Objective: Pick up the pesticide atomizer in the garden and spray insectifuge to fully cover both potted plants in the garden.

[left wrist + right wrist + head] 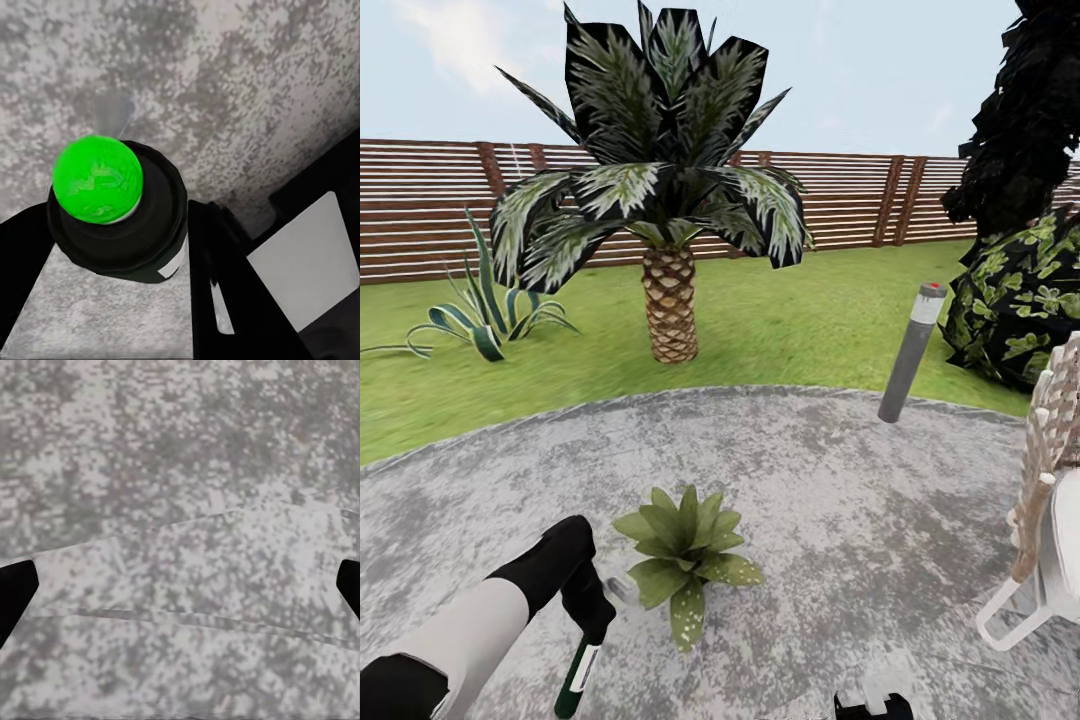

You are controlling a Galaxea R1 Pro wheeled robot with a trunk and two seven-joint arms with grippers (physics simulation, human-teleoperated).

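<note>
My left gripper (588,612) is shut on the pesticide atomizer (578,672), a slim dark green bottle with a white label that hangs down from the fingers over the patio. In the left wrist view the atomizer (116,206) is seen end-on with a bright green round end, and dark fingers (225,292) press against its sides. One potted plant (682,553), a rosette of pointed green leaves, stands on the paving just right of the bottle; its pot is hidden under the leaves. My right gripper (872,705) sits at the lower edge, open (180,585) over bare paving.
The round grey patio (810,500) meets the lawn (780,320) behind. A grey lamp post (910,352) leans at the patio's far right edge. A big palm (672,300), a striped agave (485,315), a leafy bush (1020,300) and a white chair (1050,540) surround the spot, with a slat fence (420,210) behind.
</note>
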